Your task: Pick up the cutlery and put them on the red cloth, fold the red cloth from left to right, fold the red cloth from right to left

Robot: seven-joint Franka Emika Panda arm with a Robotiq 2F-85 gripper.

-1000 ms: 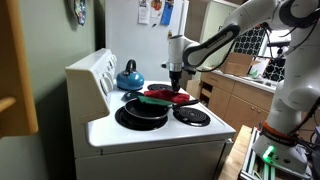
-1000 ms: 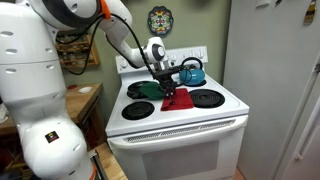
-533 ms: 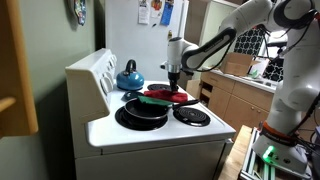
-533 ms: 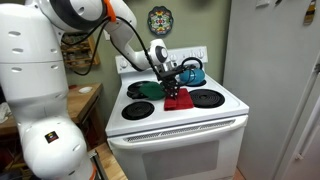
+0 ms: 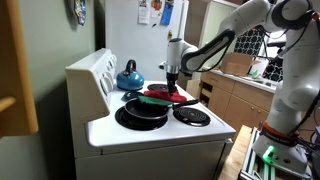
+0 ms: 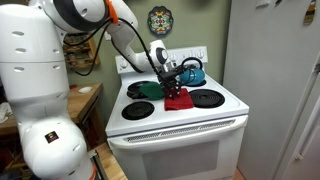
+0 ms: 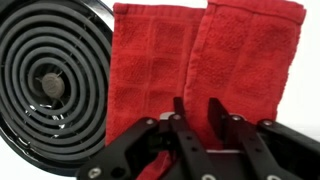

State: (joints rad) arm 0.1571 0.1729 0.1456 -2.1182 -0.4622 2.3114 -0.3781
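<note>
The red cloth lies on the white stove top beside a coil burner. Its right part is folded over as a thicker layer. It also shows in both exterior views. My gripper hangs just above the cloth's near edge, fingers a little apart, with nothing between them. It is seen in both exterior views. No cutlery shows in any view.
A flat green piece lies next to the red cloth. A black frying pan sits on a back burner. A blue kettle stands at the back. The stove's front edge is near.
The gripper has shifted very slightly above the red cloth. The cloth's left edge has shifted slightly right; the other things stay as they were.
</note>
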